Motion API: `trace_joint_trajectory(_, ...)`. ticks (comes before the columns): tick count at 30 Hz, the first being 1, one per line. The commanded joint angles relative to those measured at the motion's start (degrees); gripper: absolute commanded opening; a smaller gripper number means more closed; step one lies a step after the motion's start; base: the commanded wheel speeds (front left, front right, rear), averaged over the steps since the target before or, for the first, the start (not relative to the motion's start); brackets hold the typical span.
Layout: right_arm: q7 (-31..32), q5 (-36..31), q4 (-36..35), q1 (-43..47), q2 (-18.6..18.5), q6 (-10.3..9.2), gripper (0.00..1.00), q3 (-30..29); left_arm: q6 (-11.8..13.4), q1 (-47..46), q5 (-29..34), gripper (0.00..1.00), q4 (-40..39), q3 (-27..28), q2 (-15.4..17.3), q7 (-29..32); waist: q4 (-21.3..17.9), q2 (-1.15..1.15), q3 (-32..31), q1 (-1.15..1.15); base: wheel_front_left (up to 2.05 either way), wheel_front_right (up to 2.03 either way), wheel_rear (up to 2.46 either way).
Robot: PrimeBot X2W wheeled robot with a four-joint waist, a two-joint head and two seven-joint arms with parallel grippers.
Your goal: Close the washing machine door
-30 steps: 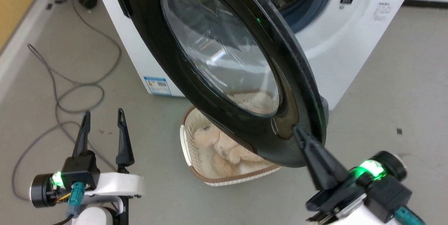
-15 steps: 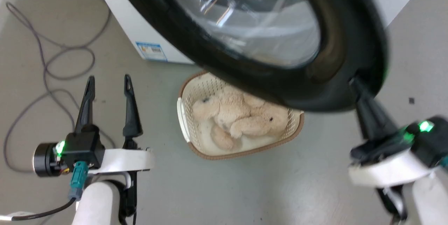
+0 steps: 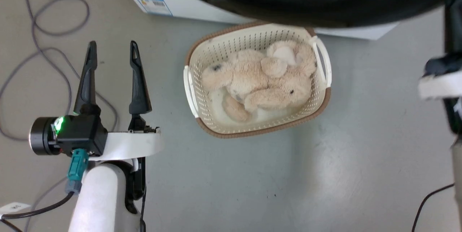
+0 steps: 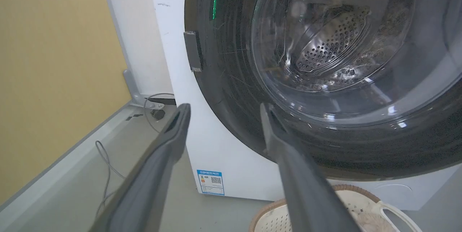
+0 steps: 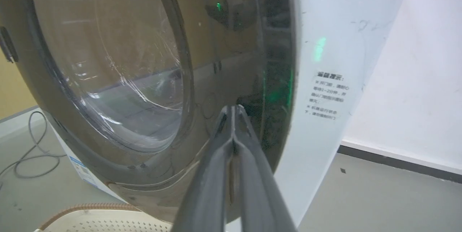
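Right wrist view: right end effector (image 5: 234, 109), fingers together, at the washing machine door (image 5: 108, 62) rim; left end effector (image 3: 113, 46) spread.

- Your right gripper (image 5: 232, 108): fingers pressed together, tips at the dark rim of the washing machine door (image 5: 223, 37); you can't tell if they touch.
- Glass window (image 5: 108, 62): up and left of the tips.
- Washing machine (image 5: 325, 19) white front: right of the fingers, with a printed label (image 5: 326, 95) beside the tips.
- Cream basket (image 5: 90, 214): lower left of the fingers.
- Grey cable (image 5: 32, 156): far left, on the floor.
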Motion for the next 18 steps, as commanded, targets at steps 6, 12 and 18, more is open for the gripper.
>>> trace_joint_trajectory(6, -0.20, -1.76, 5.37, -6.50, -1.47, -0.09, 0.00, -2.78, -0.39, -1.98, 0.68, 1.00, -0.32, -0.22, -0.34, -0.30, -0.08, 0.00, 2.33, -0.01, 0.00, 0.00, 0.00)
trace_joint_trajectory(12, -0.20, -3.31, 9.39, -10.05, -1.29, -0.09, 0.00, -5.81, -0.49, -2.41, 0.83, 1.00, 0.36, 0.01, -0.48, -0.30, -0.63, 0.00, 2.03, -0.01, 0.00, 0.00, 0.00)
trace_joint_trajectory(18, -0.20, -5.15, 7.88, -5.99, -0.64, -0.09, 0.00, -6.14, -0.58, -0.61, 0.79, 1.00, 1.82, 0.86, -0.49, -0.30, -1.94, 0.00, -2.82, -0.01, 0.00, 0.00, 0.00)
